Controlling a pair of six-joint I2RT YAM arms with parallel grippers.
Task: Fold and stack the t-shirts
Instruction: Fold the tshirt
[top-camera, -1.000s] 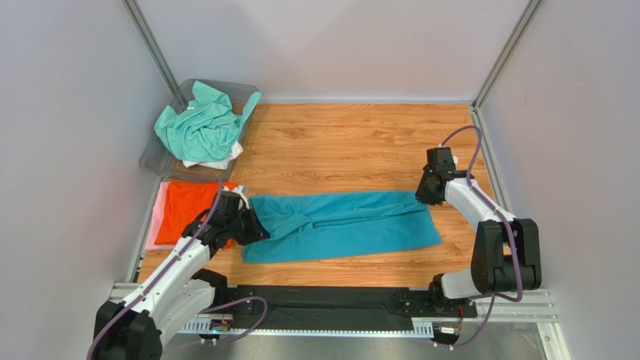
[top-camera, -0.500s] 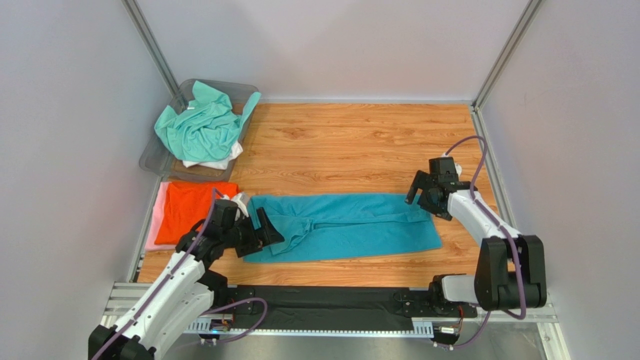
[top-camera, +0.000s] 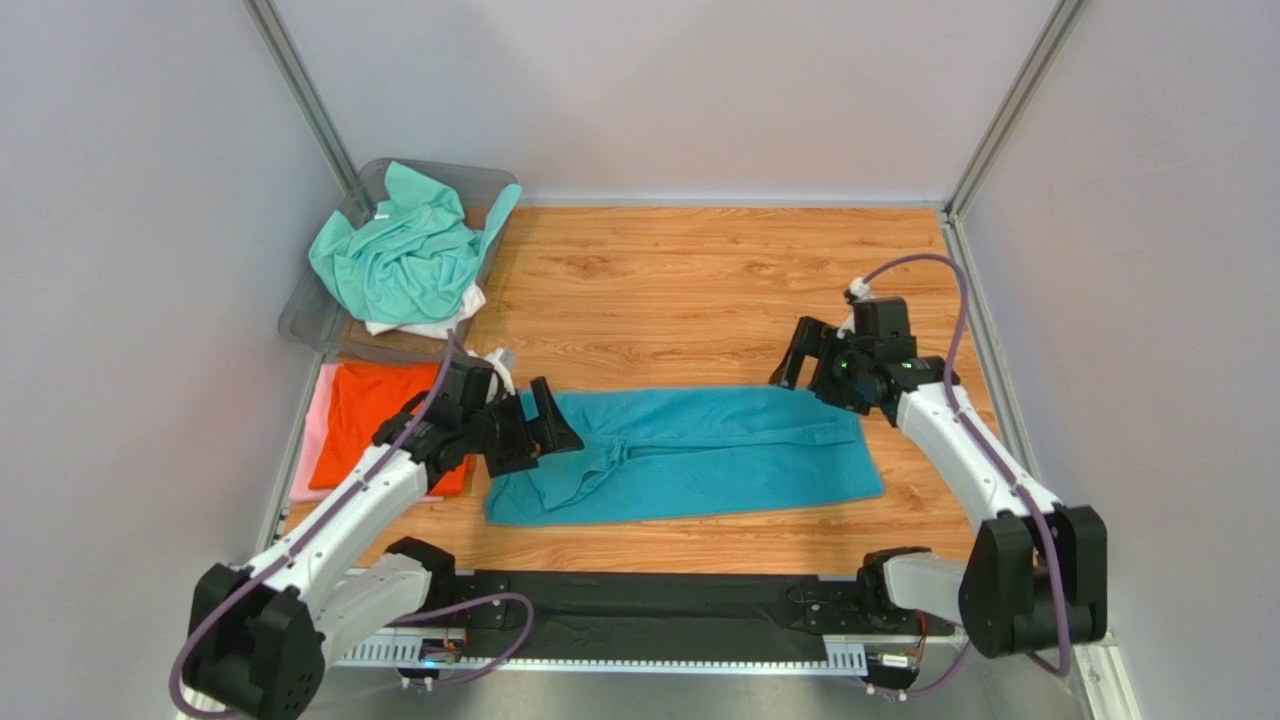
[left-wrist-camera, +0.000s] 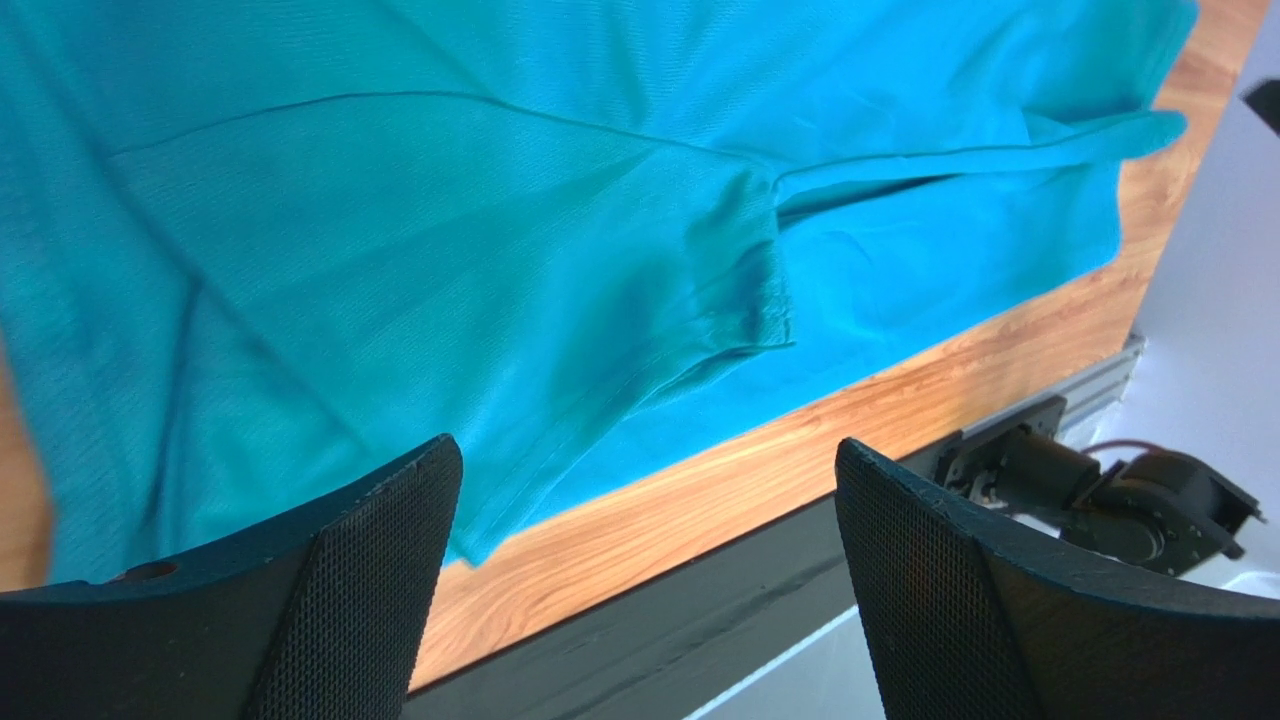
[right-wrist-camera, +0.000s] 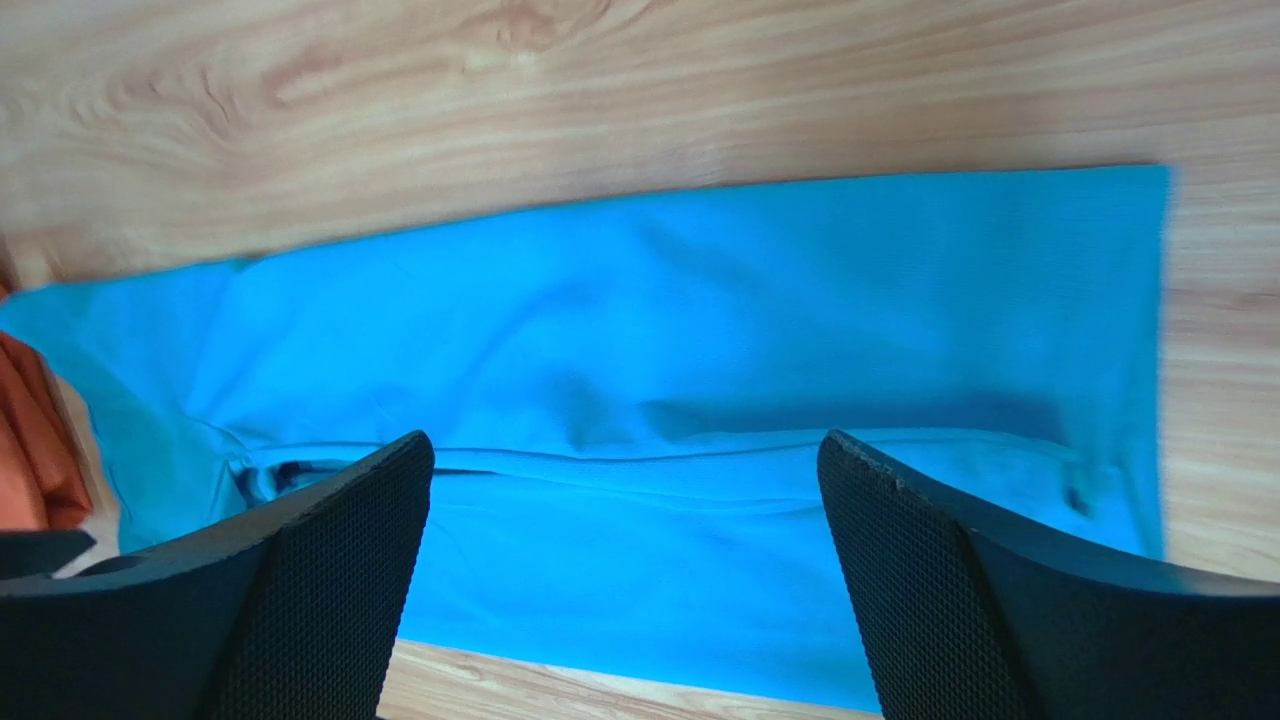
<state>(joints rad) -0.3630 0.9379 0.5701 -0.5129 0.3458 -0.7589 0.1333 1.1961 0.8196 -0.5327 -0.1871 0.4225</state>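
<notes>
T-shirt (top-camera: 721, 450) (teal) near table's (top-camera: 706, 285) front edge.

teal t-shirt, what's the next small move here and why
Probably lower the right end effector onto the right end of the teal t-shirt and close on it, ready to fold that end over toward the left. The shirt lies flat as a long strip, and both the right and the left end effector hover open above its ends, gripping nothing, so a grasp likely comes first.
</notes>
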